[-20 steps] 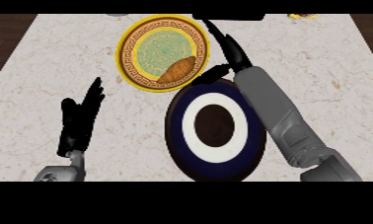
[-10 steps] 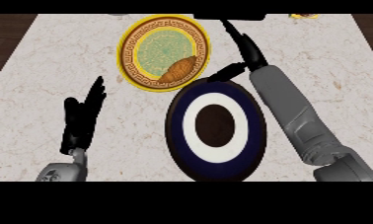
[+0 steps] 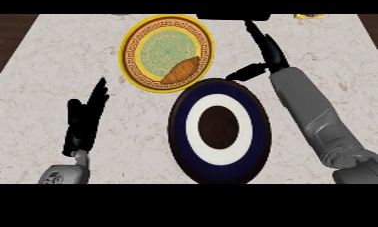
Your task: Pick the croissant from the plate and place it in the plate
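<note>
A brown croissant (image 3: pixel 181 70) lies on the lower right part of a yellow plate (image 3: pixel 137 73) with a green centre and dark patterned rim, at the back of the counter. In front of it sits a dark blue plate (image 3: pixel 252 147) with a white ring and a dark middle, holding nothing. My right hand (image 3: pixel 267 53) is open to the right of the yellow plate, fingers pointing away, thumb (image 3: pixel 246 72) spread towards the croissant but apart from it. My left hand (image 3: pixel 84 117) rests open at the lower left, fingers up.
The pale speckled counter (image 3: pixel 66 56) ends at dark edges on the left and right. A small yellow object (image 3: pixel 310 16) shows at the far right back edge. A dark item (image 3: pixel 229 17) lies along the back behind the yellow plate.
My right hand and forearm have shifted to the right, away from the croissant. The left hand, croissant and both plates have stayed where they were.
</note>
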Robot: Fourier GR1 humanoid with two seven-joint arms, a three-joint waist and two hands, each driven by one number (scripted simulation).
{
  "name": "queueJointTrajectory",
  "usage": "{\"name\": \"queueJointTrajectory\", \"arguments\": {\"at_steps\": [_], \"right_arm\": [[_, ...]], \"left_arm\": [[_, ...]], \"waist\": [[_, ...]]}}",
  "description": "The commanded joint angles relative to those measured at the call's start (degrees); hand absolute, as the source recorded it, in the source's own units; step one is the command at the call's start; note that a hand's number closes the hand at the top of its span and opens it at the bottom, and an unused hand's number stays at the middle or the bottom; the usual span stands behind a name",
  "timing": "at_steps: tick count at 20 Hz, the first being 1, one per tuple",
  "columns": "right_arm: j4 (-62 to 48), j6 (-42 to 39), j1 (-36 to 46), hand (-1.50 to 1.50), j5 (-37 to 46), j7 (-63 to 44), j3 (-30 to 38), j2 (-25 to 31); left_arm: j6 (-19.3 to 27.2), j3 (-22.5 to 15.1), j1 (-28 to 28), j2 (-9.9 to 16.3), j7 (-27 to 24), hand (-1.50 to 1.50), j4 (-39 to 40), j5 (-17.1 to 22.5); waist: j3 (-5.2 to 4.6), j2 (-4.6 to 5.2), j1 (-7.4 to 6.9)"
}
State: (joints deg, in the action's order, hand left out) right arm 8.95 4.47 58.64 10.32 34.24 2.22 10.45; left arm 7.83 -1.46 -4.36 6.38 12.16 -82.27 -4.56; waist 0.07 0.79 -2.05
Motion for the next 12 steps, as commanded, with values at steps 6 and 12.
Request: {"name": "queueJointTrajectory", "arguments": {"at_steps": [6, 12], "right_arm": [[-1.9, 1.9, 0.1, -1.50, -0.5, -0.1, 2.6, 4.2], [-2.1, 3.5, 0.5, -1.50, 0.5, -0.7, 2.4, 4.6]], "left_arm": [[1.3, -1.2, 0.6, -2.0, -0.8, 0.00, 0.2, -1.4], [-2.5, 2.5, 0.6, 1.6, 0.1, 0.00, -0.2, 2.0]], "waist": [[0.04, 0.30, -0.59], [0.02, 0.20, -0.58]]}}
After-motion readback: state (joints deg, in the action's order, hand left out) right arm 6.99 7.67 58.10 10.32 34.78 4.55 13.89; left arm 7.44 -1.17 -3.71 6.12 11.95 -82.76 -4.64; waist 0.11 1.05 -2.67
